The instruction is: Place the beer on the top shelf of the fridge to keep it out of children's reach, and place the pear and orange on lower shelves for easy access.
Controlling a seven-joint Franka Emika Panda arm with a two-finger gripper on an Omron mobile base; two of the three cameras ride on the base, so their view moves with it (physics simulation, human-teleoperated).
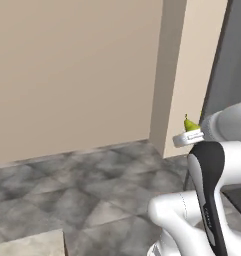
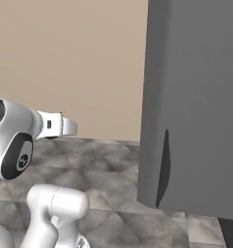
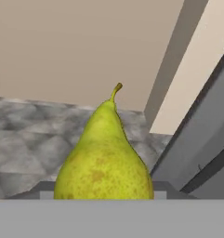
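Kitchen: grey fridge [image 2: 195, 106], stone-tiled floor [image 1: 82, 185].

The tall grey cabinet-like fridge [image 2: 195, 106] presents a closed, unbroken front with its dark vertical door handle [image 2: 163, 167] low on the panel, so no passage into its interior is available from this side. To the left of the fridge, open air extends over the grey marbled tile floor [image 1: 92, 185] up to the plain beige wall [image 1: 72, 75], with a projecting beige wall corner [image 1: 184, 75] narrowing the gap beside the fridge. The small yellow-green pear [image 3: 104, 158] stands directly ahead of the hand [image 1: 189, 136], occupying the space between its fingers.
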